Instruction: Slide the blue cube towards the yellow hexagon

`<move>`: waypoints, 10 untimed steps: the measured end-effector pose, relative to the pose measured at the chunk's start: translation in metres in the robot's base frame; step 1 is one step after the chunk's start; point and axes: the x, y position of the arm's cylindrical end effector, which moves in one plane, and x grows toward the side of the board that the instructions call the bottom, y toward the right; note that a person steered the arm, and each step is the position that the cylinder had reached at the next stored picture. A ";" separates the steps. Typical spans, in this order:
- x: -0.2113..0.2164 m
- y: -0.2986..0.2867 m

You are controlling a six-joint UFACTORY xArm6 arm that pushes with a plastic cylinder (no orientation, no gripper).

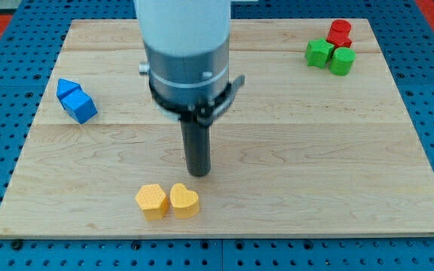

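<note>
The arm comes down from the view's top, a little to the left of the middle, as a wide white cylinder that ends in a dark grey collar. Below the collar hangs the straight dark rod (it stands upright, without tilt), and my tip (199, 173) is its lower end, below the view's middle.
</note>
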 end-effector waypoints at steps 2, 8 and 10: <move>-0.105 -0.128; -0.067 -0.149; -0.012 -0.151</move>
